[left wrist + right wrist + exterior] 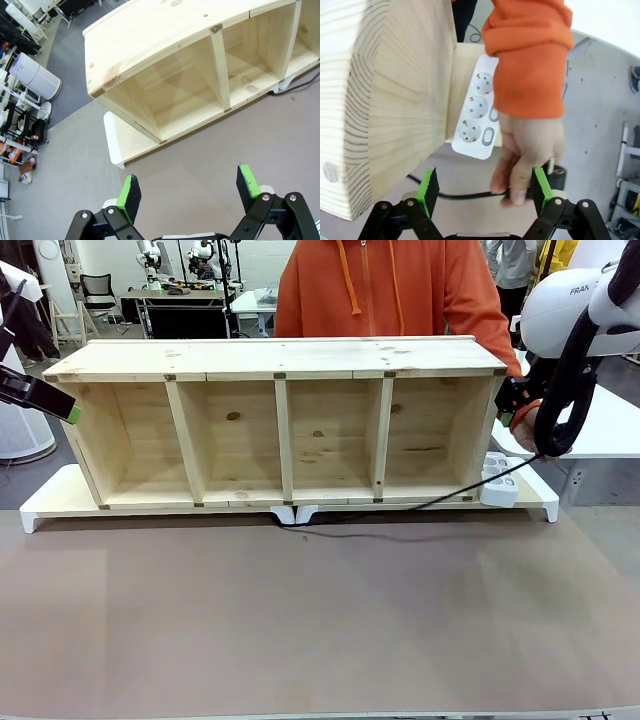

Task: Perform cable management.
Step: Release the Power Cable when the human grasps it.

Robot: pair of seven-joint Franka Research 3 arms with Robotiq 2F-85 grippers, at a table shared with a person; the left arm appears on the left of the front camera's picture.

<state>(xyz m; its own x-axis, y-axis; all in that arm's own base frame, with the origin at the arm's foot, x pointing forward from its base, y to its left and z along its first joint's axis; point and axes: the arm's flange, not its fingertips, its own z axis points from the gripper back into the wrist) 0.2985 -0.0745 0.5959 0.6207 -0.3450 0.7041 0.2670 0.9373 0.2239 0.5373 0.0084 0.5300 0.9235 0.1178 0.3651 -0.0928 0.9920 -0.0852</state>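
The black cable [400, 510] runs from under the wooden shelf [280, 360] along the table to the right end. There a person's hand [525, 150] holds the cable [465, 196] near its plug [557, 175]. My right gripper [484, 191] stands open, with the hand and the cable between its green pads. In the front view the right gripper [512, 405] is at the shelf's right end, beside the hand. My left gripper [189, 192] is open and holds nothing, hovering off the shelf's left end [60, 405].
A white power strip [497, 480] lies on the white riser [40, 508] at the shelf's right end, close to the hand [477, 115]. The person in an orange hoodie [390, 290] stands behind the shelf. The brown table [320, 620] in front is bare.
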